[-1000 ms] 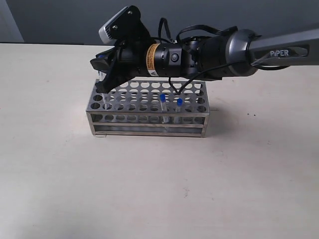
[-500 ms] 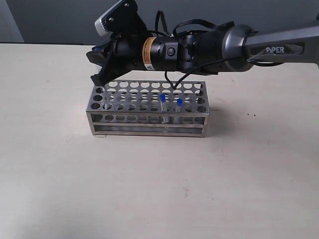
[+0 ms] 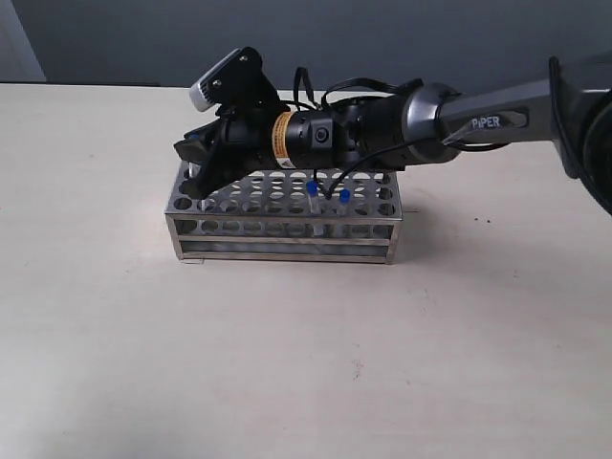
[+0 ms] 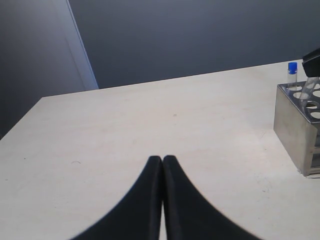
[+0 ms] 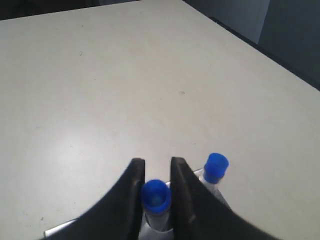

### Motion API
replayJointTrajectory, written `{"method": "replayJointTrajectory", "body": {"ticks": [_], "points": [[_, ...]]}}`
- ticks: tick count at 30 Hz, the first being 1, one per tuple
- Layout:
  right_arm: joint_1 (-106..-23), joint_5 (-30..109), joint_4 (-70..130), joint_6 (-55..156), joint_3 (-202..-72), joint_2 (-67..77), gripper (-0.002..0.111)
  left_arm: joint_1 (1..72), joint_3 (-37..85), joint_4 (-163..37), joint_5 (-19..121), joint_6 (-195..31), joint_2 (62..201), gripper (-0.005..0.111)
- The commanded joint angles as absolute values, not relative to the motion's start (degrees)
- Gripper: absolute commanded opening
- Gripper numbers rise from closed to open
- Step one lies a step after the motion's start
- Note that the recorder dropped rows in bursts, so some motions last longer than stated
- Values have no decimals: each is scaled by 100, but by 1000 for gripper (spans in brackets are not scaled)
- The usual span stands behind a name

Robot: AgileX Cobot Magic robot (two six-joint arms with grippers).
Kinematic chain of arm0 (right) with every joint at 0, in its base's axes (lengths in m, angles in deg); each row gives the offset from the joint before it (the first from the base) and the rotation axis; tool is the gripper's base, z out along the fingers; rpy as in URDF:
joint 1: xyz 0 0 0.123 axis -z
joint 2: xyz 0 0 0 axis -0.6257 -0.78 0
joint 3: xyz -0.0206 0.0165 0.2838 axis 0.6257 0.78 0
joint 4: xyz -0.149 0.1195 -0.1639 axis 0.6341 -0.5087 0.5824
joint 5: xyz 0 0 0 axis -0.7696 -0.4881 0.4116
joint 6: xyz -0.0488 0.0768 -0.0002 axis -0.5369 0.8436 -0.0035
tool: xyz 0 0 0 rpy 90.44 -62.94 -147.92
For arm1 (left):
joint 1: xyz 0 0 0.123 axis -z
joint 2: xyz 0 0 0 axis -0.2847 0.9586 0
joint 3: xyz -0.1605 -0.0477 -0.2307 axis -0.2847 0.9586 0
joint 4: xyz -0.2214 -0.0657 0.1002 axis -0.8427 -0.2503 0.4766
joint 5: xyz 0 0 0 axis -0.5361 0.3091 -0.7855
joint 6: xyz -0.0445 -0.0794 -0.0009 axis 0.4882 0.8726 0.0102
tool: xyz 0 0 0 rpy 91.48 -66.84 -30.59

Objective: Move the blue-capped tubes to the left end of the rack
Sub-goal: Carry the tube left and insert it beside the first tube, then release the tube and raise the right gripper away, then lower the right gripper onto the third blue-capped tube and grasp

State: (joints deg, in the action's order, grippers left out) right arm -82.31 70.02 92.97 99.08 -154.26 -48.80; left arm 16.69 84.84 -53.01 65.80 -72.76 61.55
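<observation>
At the left end of the rack (image 3: 287, 212), the right pincer (image 3: 196, 180) reaches across from the right side, tips pointing left and slightly down over the end holes. Rack is steel, stands on a pale surface (image 3: 287, 363).

Right wrist view: right pincer (image 5: 154, 167) is clamped on a blue-capped tube (image 5: 155, 196), with dark fingers (image 5: 134, 172) on either side of the cap. Cannot tell how deep this tube sits in its hole.

Neighbour tube (image 5: 216, 167) stands just beside the gripped one, cap free. Left wrist view shows it (image 4: 292, 70) upright in a corner hole at that same end of the rack (image 4: 292, 120).

Two more tubes, one (image 3: 312, 189) and the other (image 3: 343, 197), stand side by side right of the rack's middle, well apart from the left end. Both upright, blue caps above the top plate.

Left pincer (image 4: 162, 161) is closed, fingers pressed together with nothing between them, above bare surface, apart from the rack.
</observation>
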Motion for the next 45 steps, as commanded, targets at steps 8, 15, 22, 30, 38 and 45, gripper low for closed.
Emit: {"method": "replayJointTrajectory", "body": {"ticks": [8,15,22,30,38,45], "points": [[-8218,7301,9110,9941,-15553,-4949,37,1708,8473,-5315,6503,-7256,6181,0],[-7918,7113,9023,10279,-15614,-4237,37,1708,8473,-5315,6503,-7256,6181,0],[-7178,7152,10279,11113,-14878,-3033,37,1708,8473,-5315,6503,-7256,6181,0],[-6746,7543,10467,10881,-12803,-1466,37,1708,8473,-5315,6503,-7256,6181,0],[-6746,7637,9065,9339,-11376,-919,37,1708,8473,-5315,6503,-7256,6181,0],[-6746,7973,7831,8389,-10973,-1533,37,1708,8473,-5315,6503,-7256,6181,0]]}}
